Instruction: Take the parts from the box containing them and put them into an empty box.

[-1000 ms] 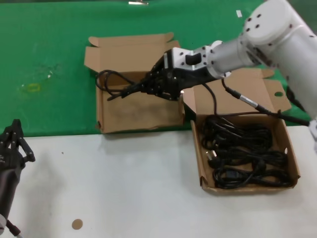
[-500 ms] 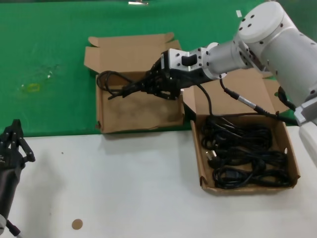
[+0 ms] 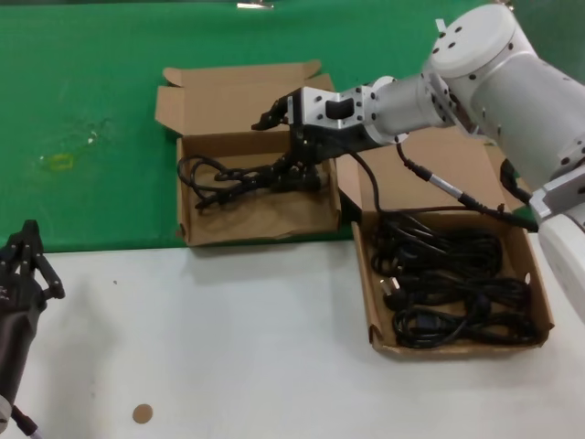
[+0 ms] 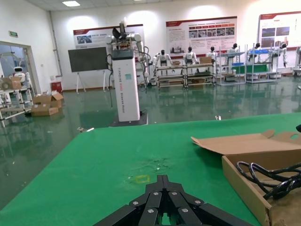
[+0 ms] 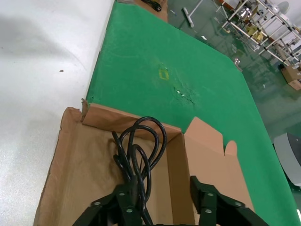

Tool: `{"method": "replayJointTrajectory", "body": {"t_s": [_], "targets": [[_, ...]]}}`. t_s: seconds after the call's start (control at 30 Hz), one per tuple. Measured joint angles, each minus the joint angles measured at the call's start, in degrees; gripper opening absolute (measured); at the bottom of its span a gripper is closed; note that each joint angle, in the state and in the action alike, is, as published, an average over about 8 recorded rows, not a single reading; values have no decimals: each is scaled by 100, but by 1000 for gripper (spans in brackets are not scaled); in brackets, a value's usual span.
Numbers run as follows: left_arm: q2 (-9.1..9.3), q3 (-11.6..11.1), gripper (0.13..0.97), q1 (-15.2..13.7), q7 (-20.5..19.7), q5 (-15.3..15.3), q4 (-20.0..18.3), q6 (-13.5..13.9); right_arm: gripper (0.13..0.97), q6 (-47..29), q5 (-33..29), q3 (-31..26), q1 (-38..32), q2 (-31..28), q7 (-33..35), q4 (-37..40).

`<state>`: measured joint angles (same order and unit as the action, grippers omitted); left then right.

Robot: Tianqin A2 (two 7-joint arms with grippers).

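Note:
The empty box [image 3: 194, 224] lies open on the green mat, its lid folded back. A coiled black cable [image 3: 228, 178] rests on its floor, free of any grip. My right gripper [image 3: 277, 151] hovers open just above that cable's near end; in the right wrist view the cable [image 5: 138, 150] runs beside one finger of the open right gripper [image 5: 164, 197], over the box floor [image 5: 84, 174]. The box containing the parts [image 3: 363, 274] sits to the right with several black cables [image 3: 448, 283] inside. My left gripper [image 3: 27, 256] stays parked, shut, at the table's near left.
A green mat [image 3: 91, 110] covers the far half of the table and a white surface [image 3: 228, 338] the near half. A small brown disc [image 3: 142, 413] lies near the front edge. The left wrist view shows the empty box's wall [image 4: 249, 183] off to one side.
My right gripper has opened and let go of the cable, which dropped from its fingers onto the floor of the empty box. The left arm has not moved.

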<state>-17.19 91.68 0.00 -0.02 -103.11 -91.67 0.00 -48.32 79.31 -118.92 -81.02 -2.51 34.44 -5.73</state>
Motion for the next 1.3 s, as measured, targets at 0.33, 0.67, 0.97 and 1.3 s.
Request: {"method": "replayJointTrajectory", "body": {"t_s": [0.33, 0.67, 0.97, 1.3], "targets": [[0, 0, 144, 0, 0, 0, 0, 0, 515, -58, -8, 34, 61, -78, -39, -145], [0, 0, 150, 0, 0, 0, 0, 0, 735, -98, -22, 28, 157, -186, -188, -408], [0, 0, 160, 0, 0, 0, 0, 0, 831, 103, 76, 138, 483, -239, -321, -744], [0, 0, 264, 0, 0, 0, 0, 0, 937, 694, 364, 461, 1436, -393, -712, -1724]]}}
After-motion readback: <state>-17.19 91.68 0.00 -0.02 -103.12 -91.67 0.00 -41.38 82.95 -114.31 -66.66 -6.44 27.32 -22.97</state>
